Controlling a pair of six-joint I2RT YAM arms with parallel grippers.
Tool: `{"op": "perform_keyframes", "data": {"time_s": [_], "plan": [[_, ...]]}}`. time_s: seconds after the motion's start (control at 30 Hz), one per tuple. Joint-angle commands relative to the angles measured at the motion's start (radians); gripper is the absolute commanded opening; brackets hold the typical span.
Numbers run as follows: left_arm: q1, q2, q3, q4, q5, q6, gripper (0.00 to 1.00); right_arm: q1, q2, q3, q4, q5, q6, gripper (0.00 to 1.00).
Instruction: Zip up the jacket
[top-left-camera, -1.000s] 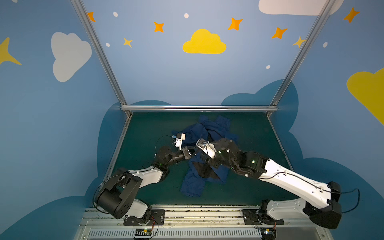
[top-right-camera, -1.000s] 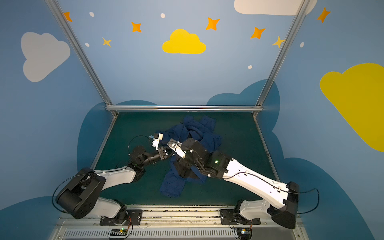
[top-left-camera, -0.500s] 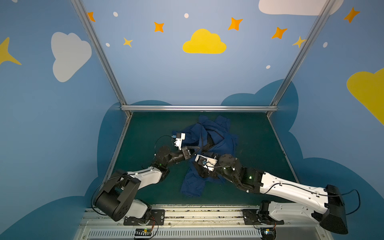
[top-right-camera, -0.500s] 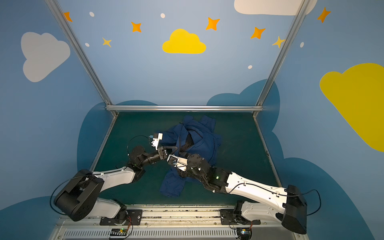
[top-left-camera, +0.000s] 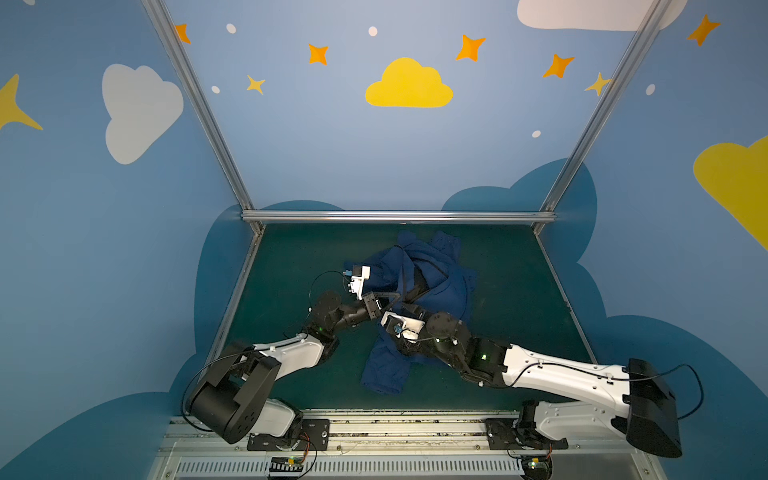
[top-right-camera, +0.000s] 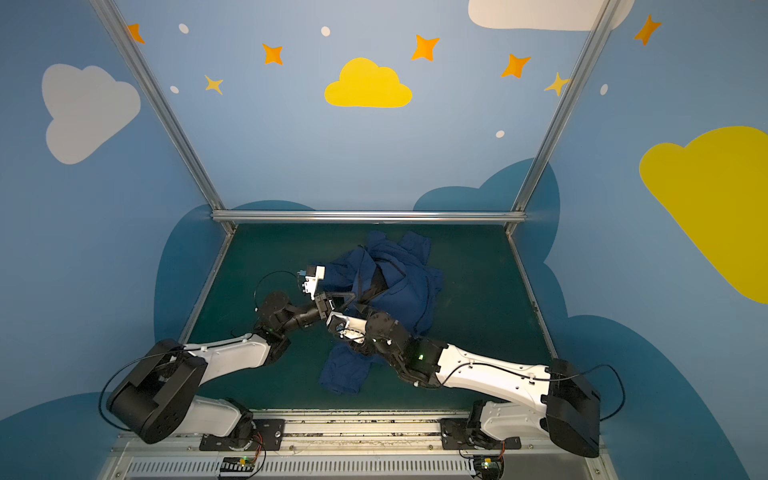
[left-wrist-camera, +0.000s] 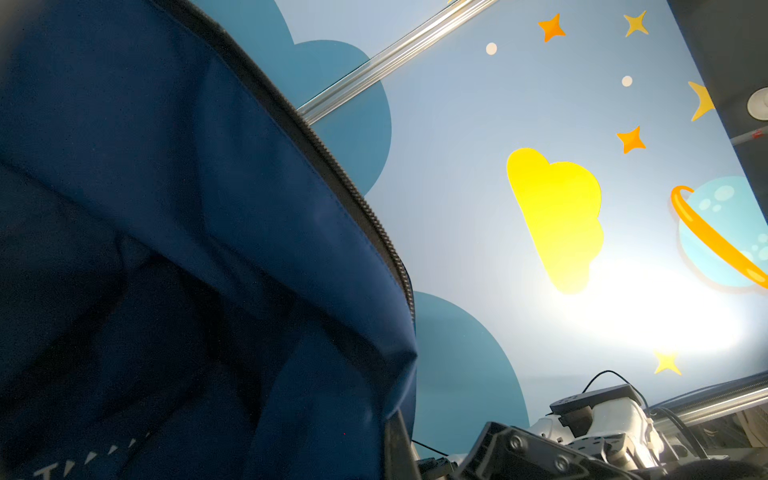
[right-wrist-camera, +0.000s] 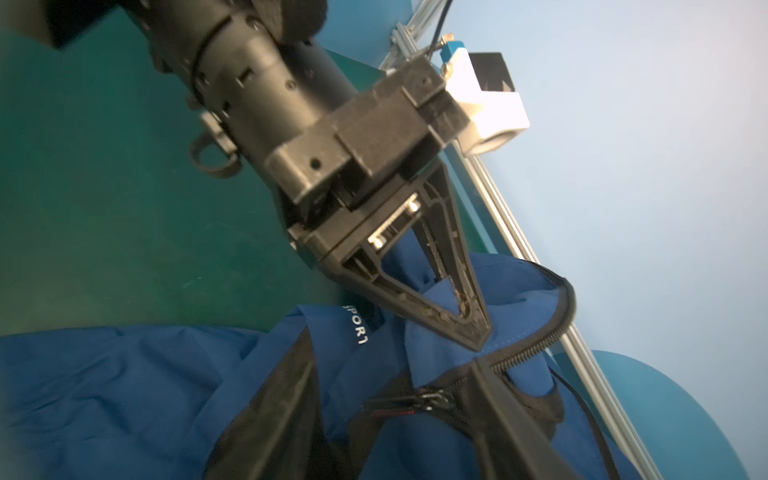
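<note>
Two arms are meeting over the jacket (top-left-camera: 432, 282) (top-right-camera: 399, 286), which is lying crumpled at the middle of the green table (top-left-camera: 291, 266). The left gripper (right-wrist-camera: 473, 332) is pinching a blue fold beside the "SPORT" lettering (right-wrist-camera: 360, 328). The right gripper (right-wrist-camera: 392, 353) is standing with jaws apart, either side of the zipper slider (right-wrist-camera: 432, 401).

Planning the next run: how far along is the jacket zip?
Done: left fingers pinch the jacket by its SPORT lettering. In hand: right fingers stand open, zipper slider between them. Left: teeth unjoined, lining showing; the whole zip-up remains.
</note>
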Motion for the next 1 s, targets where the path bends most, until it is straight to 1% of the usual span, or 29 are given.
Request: {"op": "perform_keyframes", "data": {"time_s": [0.0, 0.07, 0.27, 0.4, 0.67, 0.87, 0.97], "plan": [[0.001, -0.031, -0.008, 0.009, -0.009, 0.001, 0.03, 0.012, 0.018, -0.022, 0.09, 0.066, -0.031, 0.62], [0.001, -0.034, -0.008, 0.004, -0.011, 0.002, 0.03, 0.016, 0.028, -0.025, 0.097, 0.08, -0.042, 0.63], [-0.001, -0.034, -0.008, 0.005, -0.013, 0.003, 0.03, 0.021, 0.06, -0.053, 0.195, 0.155, -0.081, 0.63], [-0.001, -0.037, -0.011, 0.002, -0.017, 0.002, 0.03, 0.02, 0.074, -0.046, 0.22, 0.203, -0.098, 0.57], [-0.002, -0.036, -0.012, -0.004, -0.021, 0.005, 0.03, 0.021, 0.063, -0.046, 0.206, 0.216, -0.086, 0.48], [-0.002, -0.031, -0.012, -0.002, -0.022, 0.005, 0.03, 0.021, 0.041, -0.045, 0.177, 0.209, -0.084, 0.46], [-0.002, -0.029, -0.012, -0.003, -0.02, 0.005, 0.03, 0.021, 0.027, -0.043, 0.155, 0.206, -0.077, 0.43]]}}
